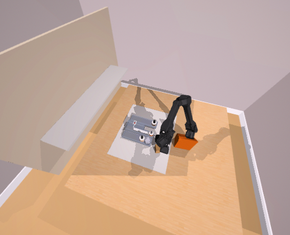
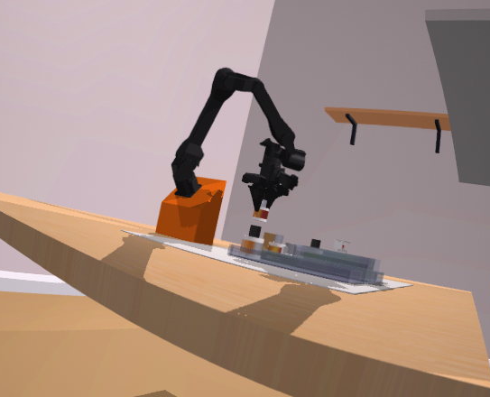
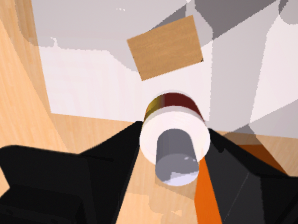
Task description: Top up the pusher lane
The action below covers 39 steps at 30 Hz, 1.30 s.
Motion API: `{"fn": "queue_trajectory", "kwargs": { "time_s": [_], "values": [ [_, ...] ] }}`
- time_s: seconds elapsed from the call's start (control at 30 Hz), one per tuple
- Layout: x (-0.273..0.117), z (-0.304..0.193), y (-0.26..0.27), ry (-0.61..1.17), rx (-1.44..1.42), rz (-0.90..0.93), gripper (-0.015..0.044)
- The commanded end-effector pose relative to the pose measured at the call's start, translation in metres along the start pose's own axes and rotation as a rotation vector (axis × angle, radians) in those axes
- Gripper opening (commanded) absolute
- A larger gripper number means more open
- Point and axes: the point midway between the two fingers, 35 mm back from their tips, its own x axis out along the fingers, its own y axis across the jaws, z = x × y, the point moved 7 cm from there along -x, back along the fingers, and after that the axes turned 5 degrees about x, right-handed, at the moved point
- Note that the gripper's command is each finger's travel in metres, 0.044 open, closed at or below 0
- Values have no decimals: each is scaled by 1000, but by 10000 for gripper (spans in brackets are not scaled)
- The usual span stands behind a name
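My gripper (image 2: 260,209) (image 3: 172,130) is shut on the loose jar (image 2: 261,214) (image 3: 175,115), which has a white shoulder, a grey cap and a red-and-yellow label. It holds the jar roughly upright in the air above the table, in front of the tray; the arm hides it in the top view. A jar (image 1: 151,133) (image 2: 275,247) with a similar red-and-yellow label stands near the front of the middle, sprung lane of the blue-grey tray (image 1: 133,135) (image 2: 332,269). The pusher plate is too small to make out.
Black-capped jars stand in both outer lanes, one jar (image 1: 154,123) (image 2: 252,244) near the front, the other jar (image 1: 141,138) farther back. A wooden block (image 1: 157,149) (image 3: 167,47) is near the tray's front. The orange base (image 1: 186,142) (image 2: 185,221) stands beyond the white mat (image 1: 119,151).
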Motion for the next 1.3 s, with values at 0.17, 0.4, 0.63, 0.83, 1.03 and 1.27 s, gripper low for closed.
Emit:
{"fn": "queue_trajectory", "kwargs": {
  "time_s": [0.17,0.4,0.63,0.83,1.03,1.27],
  "values": [
    [8,35,-24,5,19,24,0],
    [19,62,-48,-4,13,27,0],
    [31,86,-76,-14,11,15,0],
    [43,103,-103,-19,11,-8,0],
    [47,106,-109,-19,11,-15,0],
    [66,106,-110,-19,11,-16,0]
  ]
}}
